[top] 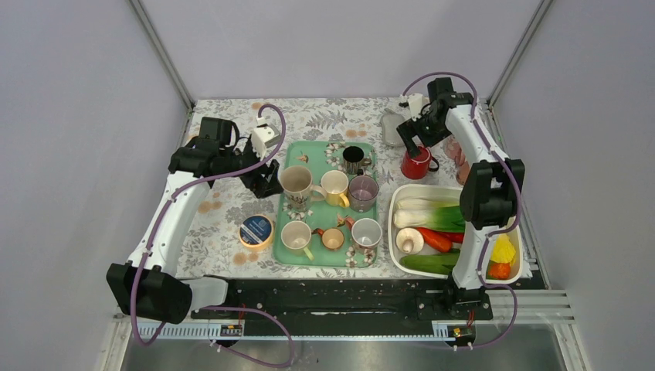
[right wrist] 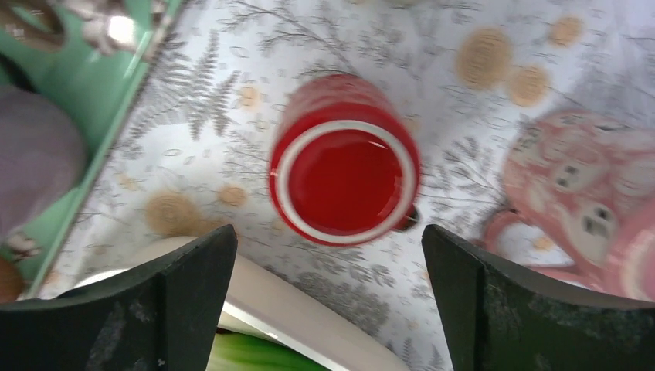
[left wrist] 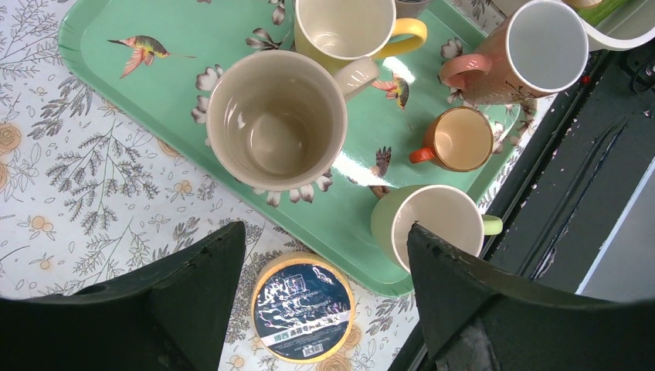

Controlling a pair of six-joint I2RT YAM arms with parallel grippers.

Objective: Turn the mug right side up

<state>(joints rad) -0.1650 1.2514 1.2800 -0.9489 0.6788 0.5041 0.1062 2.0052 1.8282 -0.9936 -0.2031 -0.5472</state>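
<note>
Now, right gripper point(right wrist: 328, 236) hangs with its two black fingers spread wide and nothing between them, directly above the red mug point(right wrist: 344, 158), and that mug sits on the floral tablecloth point(right wrist: 479, 46), apparently upside down: a flat red disc ringed in white faces up, and the handle only just peeks out at its lower right edge. It stands off the green tray point(right wrist: 85, 85), between that tray on one side and a pink patterned mug point(right wrist: 587, 201) on the other, with the rim of the white vegetable tub point(right wrist: 286, 305) just beside it. Over to the left gripper point(left wrist: 324, 236): jaws also wide apart and empty, hovering over the tray's left edge, with a beige mug point(left wrist: 276, 120) upright below it, a pale green mug point(left wrist: 436, 228) by one finger, and a round tin with a blue label point(left wrist: 303, 307) lying on the cloth just off the tray
</note>
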